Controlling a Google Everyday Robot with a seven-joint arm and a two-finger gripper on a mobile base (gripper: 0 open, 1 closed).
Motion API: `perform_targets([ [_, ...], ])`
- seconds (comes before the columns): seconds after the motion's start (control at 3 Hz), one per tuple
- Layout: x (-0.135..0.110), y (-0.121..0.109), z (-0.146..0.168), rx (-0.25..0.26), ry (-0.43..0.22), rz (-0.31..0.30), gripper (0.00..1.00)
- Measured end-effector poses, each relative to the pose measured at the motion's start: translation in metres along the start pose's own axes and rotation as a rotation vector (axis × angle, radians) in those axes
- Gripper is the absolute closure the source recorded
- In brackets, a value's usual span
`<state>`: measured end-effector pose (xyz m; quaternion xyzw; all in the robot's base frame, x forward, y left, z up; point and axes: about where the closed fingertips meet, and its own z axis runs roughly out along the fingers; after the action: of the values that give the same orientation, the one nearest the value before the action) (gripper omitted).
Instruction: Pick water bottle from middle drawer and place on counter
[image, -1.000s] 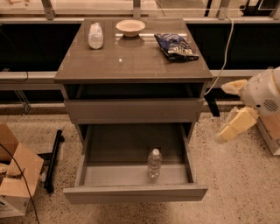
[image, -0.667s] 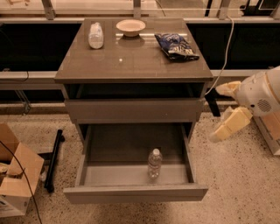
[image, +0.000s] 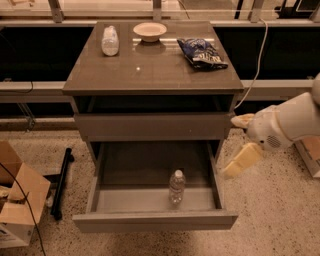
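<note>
My gripper hangs outside the cabinet, just beyond the right-hand side of the open drawer as the camera view shows it, level with the gap between the closed front above and the drawer's rim. Its two fingers are spread wide, one above the other, with nothing between them. The bottle stands upright on the drawer floor, cap up and long axis vertical, close to the front wall and a little right of the middle. From my gripper it lies leftward in the view and lower, with the drawer's side wall between us. I judge that I cannot go straight across: I must first clear that wall and then come down over the drawer, and since the bottle stands, a grasp around its ribbed body or neck looks the likely way in. I have only one arm, so there is no choice of hand. The counter above already carries a fat bottle, a bowl and a bag, with bare surface toward its front. Compared with a second ago, my gripper has come leftward and downward, nearer the drawer's corner, while the bottle has stayed where it was and the drawer stands equally far out.
</note>
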<state>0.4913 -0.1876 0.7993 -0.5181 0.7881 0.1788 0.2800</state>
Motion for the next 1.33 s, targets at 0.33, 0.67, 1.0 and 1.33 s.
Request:
perform_targets([
  [0.33, 0.013, 0.008, 0.050, -0.033, -0.014, 0.017, 0.00],
  [0.67, 0.023, 0.015, 0.110, -0.060, -0.032, 0.045, 0.00],
  [1.0, 0.023, 0.011, 0.111, -0.043, -0.037, 0.047, 0.00],
  [1.33, 0.019, 0.013, 0.128, -0.032, -0.064, 0.064, 0.00],
])
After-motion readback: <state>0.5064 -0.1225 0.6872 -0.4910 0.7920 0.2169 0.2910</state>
